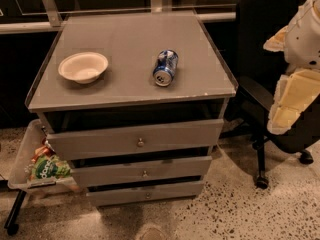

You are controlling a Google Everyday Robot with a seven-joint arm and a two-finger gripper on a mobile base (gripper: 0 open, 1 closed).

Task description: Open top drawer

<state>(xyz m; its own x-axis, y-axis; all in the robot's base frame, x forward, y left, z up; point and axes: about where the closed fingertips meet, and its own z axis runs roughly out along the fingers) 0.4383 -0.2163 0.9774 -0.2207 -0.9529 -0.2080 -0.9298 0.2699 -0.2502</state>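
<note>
The top drawer (135,140) is the tallest grey front of the three on a grey cabinet, with a small round metal knob (140,142) at its centre. Its front stands a little forward of the cabinet top, with a dark gap above it. Two slimmer grey drawer fronts (142,173) lie below it. My gripper (292,101), white with pale yellow parts, hangs at the right edge of the view. It is well to the right of the cabinet, above the drawer's level, and touches nothing.
A white bowl (83,66) and a blue can (165,67) lying on its side rest on the cabinet top (130,39). A black office chair (262,59) stands right of the cabinet, behind my gripper. A tray with snack bags (42,168) hangs at the left. The floor is speckled.
</note>
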